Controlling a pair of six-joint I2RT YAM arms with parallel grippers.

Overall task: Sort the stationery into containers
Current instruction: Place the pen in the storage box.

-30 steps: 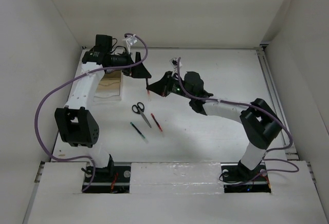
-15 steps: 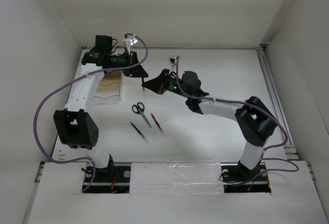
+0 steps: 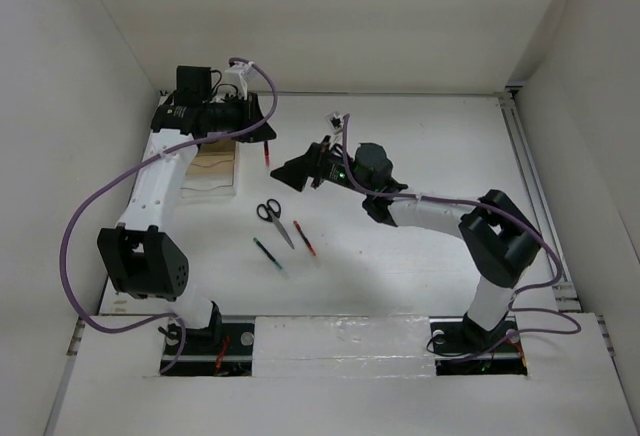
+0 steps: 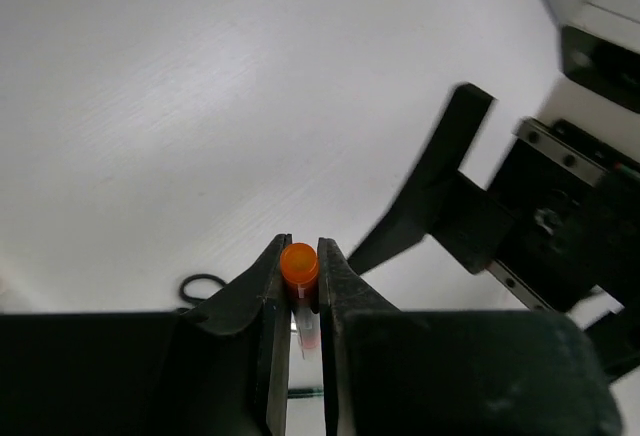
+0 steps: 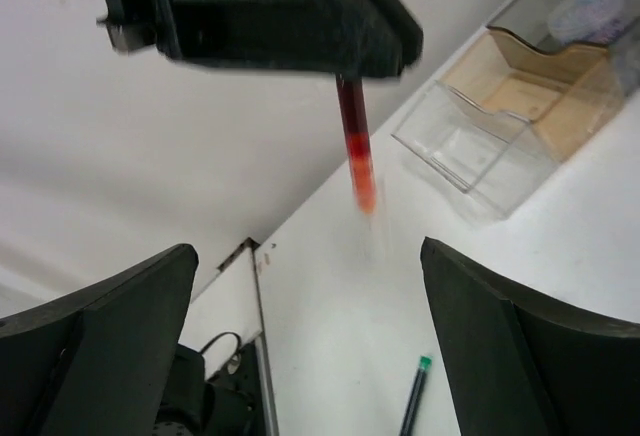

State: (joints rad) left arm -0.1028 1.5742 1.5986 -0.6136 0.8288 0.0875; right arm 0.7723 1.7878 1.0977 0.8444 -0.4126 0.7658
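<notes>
Upper left of the top view, the left hand point(image 4: 300, 256) is clamped on a red pen point(image 5: 352, 131) hanging near the box point(image 3: 212, 178). The right hand point(image 3: 288, 171), at centre, gapes wide, empty.

You find box point(image 3: 212, 171) at far left of table point(image 3: 420, 156), under left arm. Small cylinder point(image 5: 590, 1) sits in box's end compartment, the one farthest from right wrist camera. Left gripper point(image 3: 266, 136) hangs just right of box, above table, with pen point(image 3: 268, 153) pinched between its fingers, tip down. Right gripper point(image 3: 283, 171) sits right of that pen, near but apart. Scissors point(image 3: 272, 218) lie flat, nearer arm bases than box. Second pen point(image 3: 305, 239) lies just right of scissors. Third pen point(image 3: 268, 254) lies left of second. Scissors' tips lie between them.
</notes>
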